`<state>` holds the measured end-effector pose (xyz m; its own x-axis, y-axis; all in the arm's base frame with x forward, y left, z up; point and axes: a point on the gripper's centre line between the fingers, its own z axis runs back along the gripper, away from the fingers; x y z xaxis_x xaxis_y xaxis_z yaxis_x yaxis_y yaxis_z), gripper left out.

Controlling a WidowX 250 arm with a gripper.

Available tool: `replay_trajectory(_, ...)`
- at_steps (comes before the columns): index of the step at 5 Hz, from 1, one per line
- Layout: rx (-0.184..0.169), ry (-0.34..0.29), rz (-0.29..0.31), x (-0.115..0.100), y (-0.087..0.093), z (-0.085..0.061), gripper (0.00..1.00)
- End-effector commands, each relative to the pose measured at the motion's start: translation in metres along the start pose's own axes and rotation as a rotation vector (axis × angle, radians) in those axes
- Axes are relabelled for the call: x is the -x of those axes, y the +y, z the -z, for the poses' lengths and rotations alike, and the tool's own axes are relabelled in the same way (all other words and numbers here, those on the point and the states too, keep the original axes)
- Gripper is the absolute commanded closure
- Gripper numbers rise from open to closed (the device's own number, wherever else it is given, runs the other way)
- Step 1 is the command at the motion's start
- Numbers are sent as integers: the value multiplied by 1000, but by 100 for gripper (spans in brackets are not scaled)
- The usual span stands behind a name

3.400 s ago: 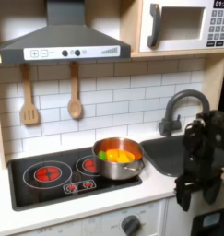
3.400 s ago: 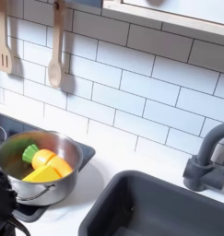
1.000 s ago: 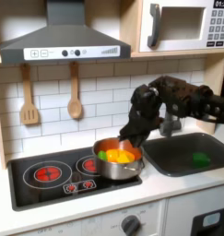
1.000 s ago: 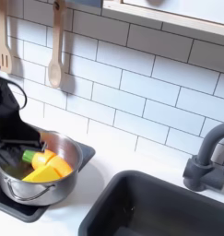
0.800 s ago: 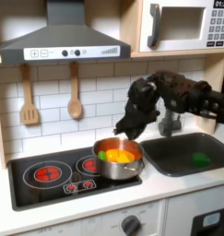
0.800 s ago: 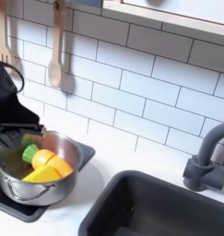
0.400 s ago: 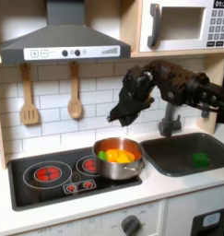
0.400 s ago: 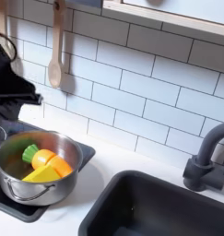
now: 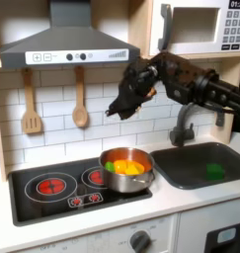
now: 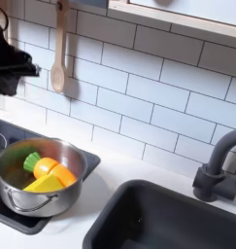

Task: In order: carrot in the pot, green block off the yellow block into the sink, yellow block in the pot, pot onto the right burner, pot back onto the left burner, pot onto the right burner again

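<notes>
Pot (image 9: pixel 126 168) first: you see it nearest, sitting on the burner at the first exterior view's right, beside the sink (image 9: pixel 181 170). Inside it lie the carrot (image 10: pixel 44 167) with its green top and the yellow block (image 10: pixel 53 181), touching each other. Further back in the basin, the green block (image 9: pixel 213 170) rests on the bottom. So, judging by how things lie, you have the loading and knocking steps done; whether any drag is left you cannot settle from this. Farthest, up against the tiles, hangs the gripper (image 9: pixel 120 103), well above the pot, holding nothing; whether its jaws are spread you cannot tell.
</notes>
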<state>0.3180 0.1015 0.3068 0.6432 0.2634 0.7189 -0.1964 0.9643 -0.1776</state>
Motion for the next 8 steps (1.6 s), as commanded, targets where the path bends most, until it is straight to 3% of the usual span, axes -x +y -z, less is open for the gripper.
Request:
replay_trajectory(1, 2, -97, -67, -34, 12, -4, 100)
replay_trajectory(4, 34, -189, -72, -62, 9, -11, 100)
replay_trajectory(6, 53, -284, -53, -82, 11, -18, 100)
replay_trajectory(7, 28, -352, -36, -83, 20, -16, 100)
replay_trajectory(8, 29, -371, -18, -87, 20, -13, 100)
